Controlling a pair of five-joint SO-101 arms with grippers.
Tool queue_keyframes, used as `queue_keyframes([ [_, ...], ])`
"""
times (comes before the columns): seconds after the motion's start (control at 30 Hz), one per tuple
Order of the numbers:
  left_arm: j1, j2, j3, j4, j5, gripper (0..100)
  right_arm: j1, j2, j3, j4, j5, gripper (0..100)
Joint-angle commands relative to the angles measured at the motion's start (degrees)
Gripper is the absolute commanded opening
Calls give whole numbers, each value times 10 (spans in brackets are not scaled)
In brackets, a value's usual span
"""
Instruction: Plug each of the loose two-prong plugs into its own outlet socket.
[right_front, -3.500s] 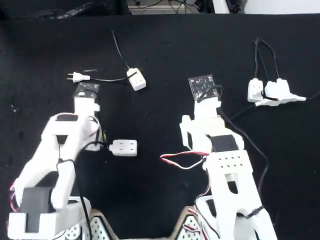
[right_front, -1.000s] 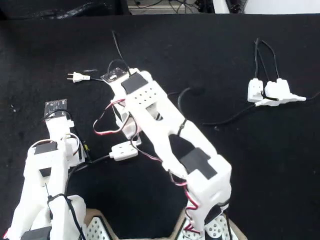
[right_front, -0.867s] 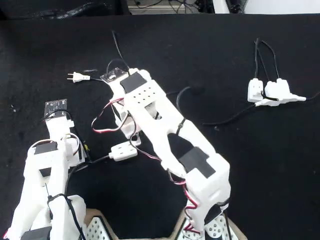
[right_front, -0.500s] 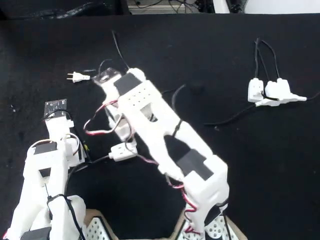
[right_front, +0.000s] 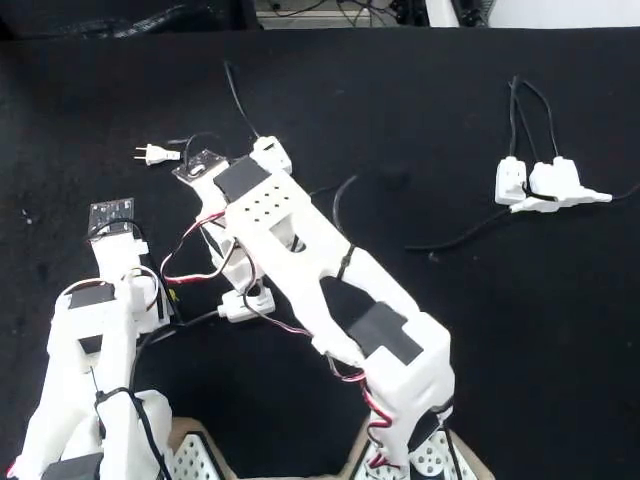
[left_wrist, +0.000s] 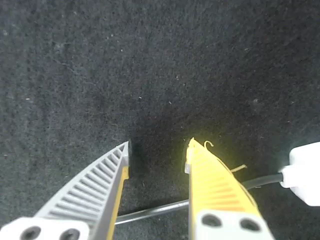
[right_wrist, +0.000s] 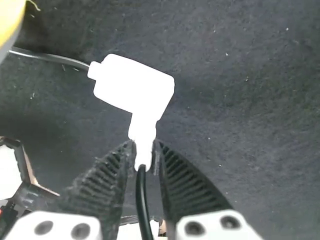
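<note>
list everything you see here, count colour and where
table cloth: one, black, under everything
loose two-prong plug: one, white with metal prongs, far left part of the cloth
socket block: one, white, just ahead of the right end effector, meeting the gripped plug
gripped plug: one, white with a black cable, between the right fingers
outlet: one, white, far side, partly under the right arm
socket cluster: several white pieces with black cables, far right
left end effector: one, grey and yellow, open over the cloth
right end effector: one, dark, shut on the plug
</note>
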Motion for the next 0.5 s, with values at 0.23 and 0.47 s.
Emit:
queue_keyframes([
  [0.23, -5, -19, -5, -6, 4, 191, 26, -36, -3, -11, -4, 11],
  [0.47, -6, -19, -5, -6, 4, 191, 27, -36, 57, -62, -4, 11],
])
